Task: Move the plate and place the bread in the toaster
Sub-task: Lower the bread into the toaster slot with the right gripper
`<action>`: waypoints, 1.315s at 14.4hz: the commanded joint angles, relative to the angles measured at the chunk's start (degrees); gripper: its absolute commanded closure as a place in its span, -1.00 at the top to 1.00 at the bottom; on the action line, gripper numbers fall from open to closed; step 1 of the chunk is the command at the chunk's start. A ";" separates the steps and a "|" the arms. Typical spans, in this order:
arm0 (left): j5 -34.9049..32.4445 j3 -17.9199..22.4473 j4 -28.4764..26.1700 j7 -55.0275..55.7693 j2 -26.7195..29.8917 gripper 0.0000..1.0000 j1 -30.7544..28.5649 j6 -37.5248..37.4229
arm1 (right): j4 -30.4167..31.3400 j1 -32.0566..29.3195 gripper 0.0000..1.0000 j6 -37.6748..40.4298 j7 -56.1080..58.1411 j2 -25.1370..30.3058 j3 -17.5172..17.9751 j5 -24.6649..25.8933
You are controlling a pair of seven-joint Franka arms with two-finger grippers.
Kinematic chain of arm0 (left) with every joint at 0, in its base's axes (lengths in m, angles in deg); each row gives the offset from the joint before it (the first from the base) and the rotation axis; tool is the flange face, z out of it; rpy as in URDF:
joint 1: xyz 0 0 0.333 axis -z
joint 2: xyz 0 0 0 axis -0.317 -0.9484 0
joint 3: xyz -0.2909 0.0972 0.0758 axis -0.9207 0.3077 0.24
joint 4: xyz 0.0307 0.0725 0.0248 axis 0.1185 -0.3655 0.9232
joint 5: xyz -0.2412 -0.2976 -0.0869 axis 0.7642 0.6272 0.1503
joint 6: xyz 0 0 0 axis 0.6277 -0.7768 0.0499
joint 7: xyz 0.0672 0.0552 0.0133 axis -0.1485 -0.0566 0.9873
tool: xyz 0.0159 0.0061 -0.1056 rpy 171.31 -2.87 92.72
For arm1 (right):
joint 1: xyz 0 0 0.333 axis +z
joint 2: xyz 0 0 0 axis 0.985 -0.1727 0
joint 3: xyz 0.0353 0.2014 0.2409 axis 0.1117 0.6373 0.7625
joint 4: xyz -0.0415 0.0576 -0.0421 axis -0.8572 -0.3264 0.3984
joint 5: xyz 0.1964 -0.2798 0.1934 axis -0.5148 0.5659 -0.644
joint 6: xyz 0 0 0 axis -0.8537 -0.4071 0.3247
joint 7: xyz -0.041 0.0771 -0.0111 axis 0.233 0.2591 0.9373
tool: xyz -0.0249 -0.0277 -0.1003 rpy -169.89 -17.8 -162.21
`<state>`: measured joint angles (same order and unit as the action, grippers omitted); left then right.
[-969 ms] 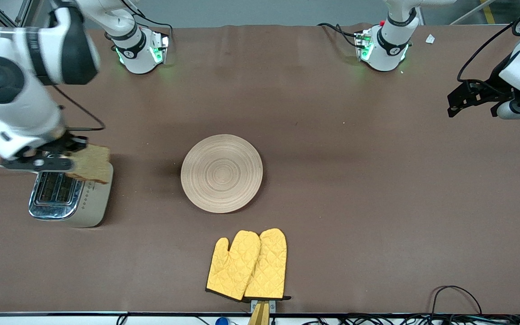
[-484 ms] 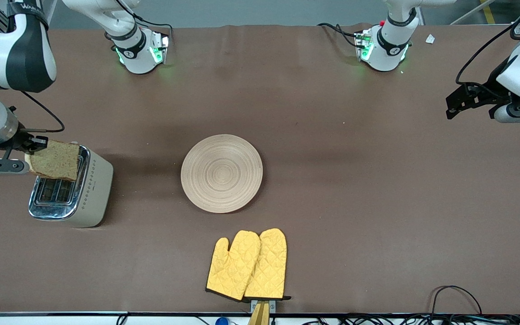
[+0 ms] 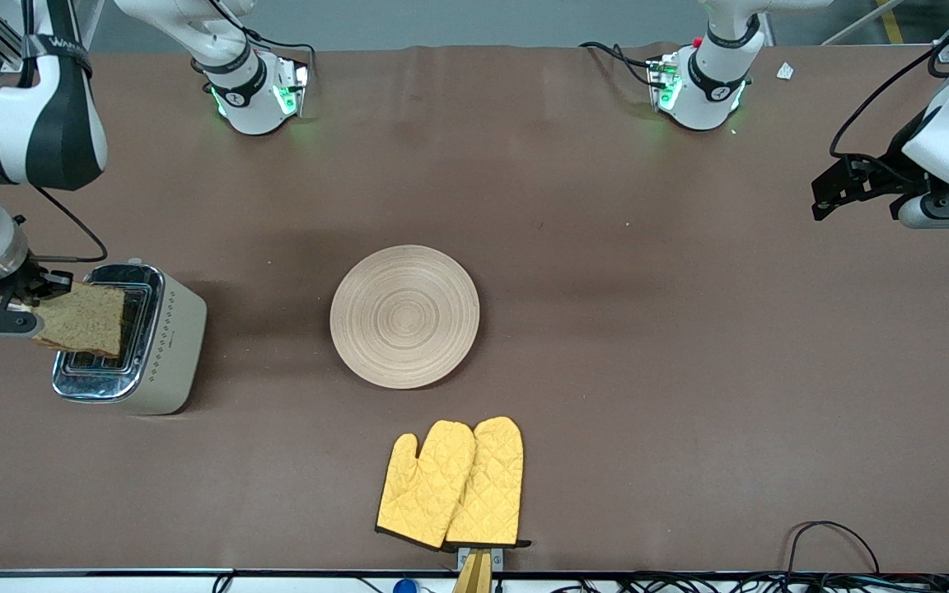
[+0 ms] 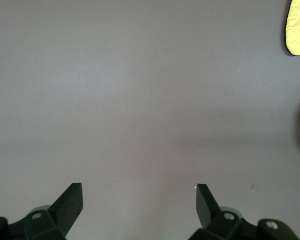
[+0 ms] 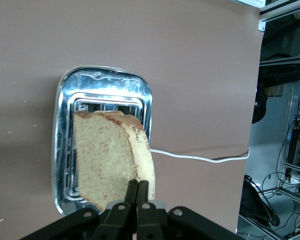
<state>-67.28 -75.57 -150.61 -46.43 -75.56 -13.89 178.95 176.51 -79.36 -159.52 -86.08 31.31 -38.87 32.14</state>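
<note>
Bread slice held edge-on in the right gripper, up in the air over the toaster, covering part of the chrome top and the slots as seen from the front camera. In the right wrist view the bread hangs below the right gripper, fingers pinched tight on the crust edge, slice roughly lined up over the slot opening of the toaster; not in the slot yet as far as can be told. Toaster sits at the right arm's end of the table, white cord running off from it across the table. Plate lies flat near the table middle, nothing on it, well apart from the toaster. Pair of yellow oven mitts nearer the front camera than the plate, close to the table edge. Left gripper hangs over the left arm's end of the table, waiting; in the left wrist view its fingers are spread wide with nothing between them, only bare brown table below and a corner of a yellow mitt at the frame edge.
</note>
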 commanded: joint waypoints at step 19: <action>-0.72 -0.29 0.87 -0.23 -1.25 1.00 -0.11 0.23 | 1.63 -1.93 -0.46 -4.05 -1.61 -6.90 1.13 -9.96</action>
<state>-67.28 -75.58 -150.61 -46.43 -76.32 -13.84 179.03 177.66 -80.94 -163.16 -86.81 24.64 -38.30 25.04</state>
